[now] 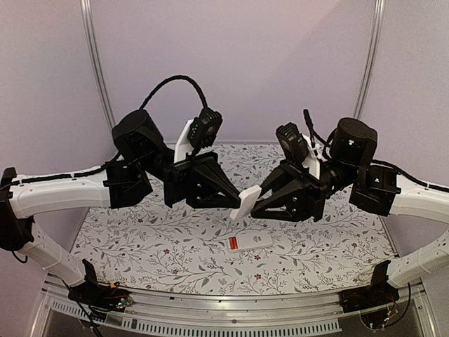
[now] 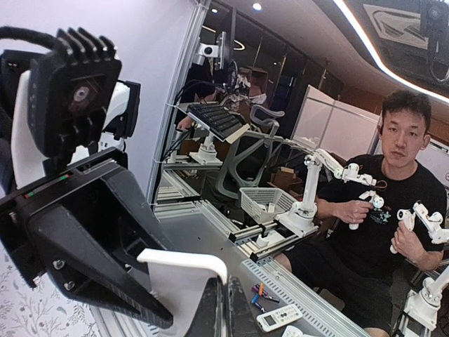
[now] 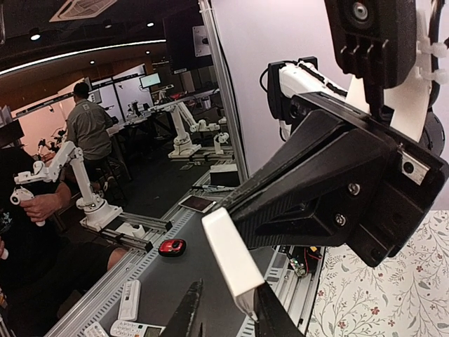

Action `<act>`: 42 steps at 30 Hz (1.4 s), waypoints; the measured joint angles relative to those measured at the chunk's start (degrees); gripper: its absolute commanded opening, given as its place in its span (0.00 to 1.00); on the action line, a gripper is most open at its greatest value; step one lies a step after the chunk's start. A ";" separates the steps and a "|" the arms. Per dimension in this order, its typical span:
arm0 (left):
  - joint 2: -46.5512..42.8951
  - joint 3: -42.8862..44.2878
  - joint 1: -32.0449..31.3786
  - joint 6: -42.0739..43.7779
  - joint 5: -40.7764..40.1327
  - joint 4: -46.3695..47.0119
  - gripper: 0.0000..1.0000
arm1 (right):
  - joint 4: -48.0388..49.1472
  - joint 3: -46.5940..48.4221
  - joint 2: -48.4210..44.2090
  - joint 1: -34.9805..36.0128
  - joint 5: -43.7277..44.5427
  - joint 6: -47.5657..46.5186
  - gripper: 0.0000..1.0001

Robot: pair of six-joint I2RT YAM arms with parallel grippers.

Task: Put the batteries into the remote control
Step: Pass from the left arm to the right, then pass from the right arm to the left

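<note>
Held item: white rectangular plastic slab (image 1: pixel 247 199), plain white on the faces shown.
Loose item: small flat white plastic piece (image 1: pixel 249 243), with an orange-red patch at its left end.
Table cover: white patterned tablecloth (image 1: pixel 154 246), printed with grey-green trailing sprigs and small dark red flowers.
Grippers: left gripper (image 1: pixel 237 202) and right gripper (image 1: pixel 255 208), both matt black throughout.
Arms: left arm link (image 1: pixel 56 193) and right arm link (image 1: pixel 421 203) have white shells with black joints and housings.
Cable: braided cable loop (image 1: pixel 175 83), black.
Enclosure: plain wall panels (image 1: pixel 245 63), pale lilac.
Frame: metal upright posts (image 1: pixel 95 63), silver-grey.
</note>
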 measured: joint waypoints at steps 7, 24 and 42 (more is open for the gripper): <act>0.70 -0.96 -0.31 -3.43 0.20 6.21 0.02 | 0.02 1.18 0.63 0.39 0.35 0.46 0.00; -20.28 -4.85 1.86 26.01 -37.83 -30.08 1.00 | -4.31 -2.64 0.59 -5.05 5.95 9.44 0.00; -6.78 -14.05 -13.77 54.58 -79.49 -42.60 0.98 | -16.33 -5.88 12.98 -8.44 11.26 17.92 0.00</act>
